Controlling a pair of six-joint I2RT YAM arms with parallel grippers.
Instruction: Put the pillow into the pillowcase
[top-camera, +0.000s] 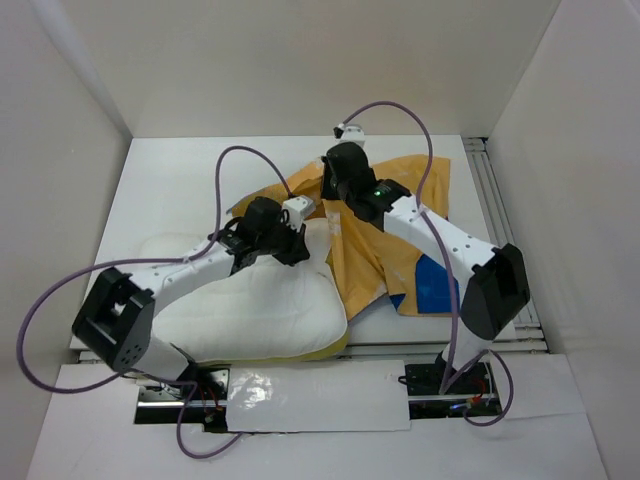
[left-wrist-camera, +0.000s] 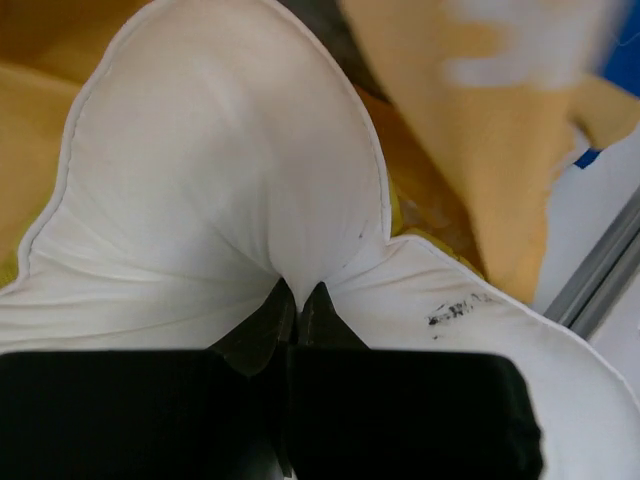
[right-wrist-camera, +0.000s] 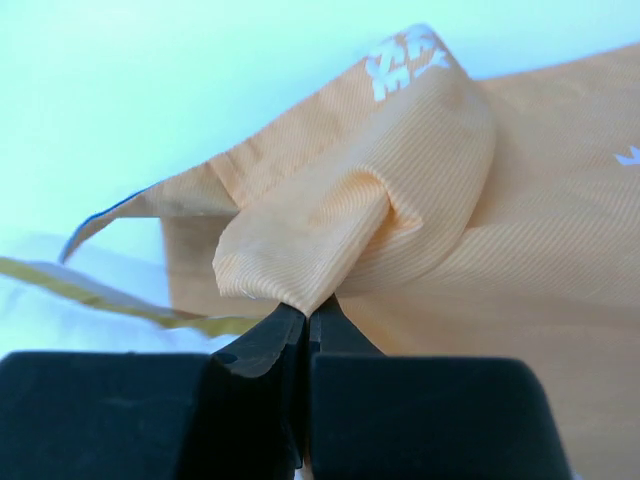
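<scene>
1. White quilted soft pillow (top-camera: 250, 315) lies on the table (top-camera: 165, 190) at near left, its far corner pinched in the left claw (left-wrist-camera: 297, 300).
2. Just beside it, the crumpled orange-yellow fabric pillowcase (top-camera: 400, 215) has a fold nipped in the right claw (right-wrist-camera: 305, 312).
3. I'd lift that fold to gape the mouth, then feed the corner in low.

1. A white table (top-camera: 170, 190) forms the floor of a white-walled enclosure (top-camera: 300, 60).
2. Metal rails (top-camera: 499, 215) run along the table's right edge.
3. A glossy white sheet (top-camera: 320, 398) lies at the near edge, wrinkled towards its left end.
</scene>
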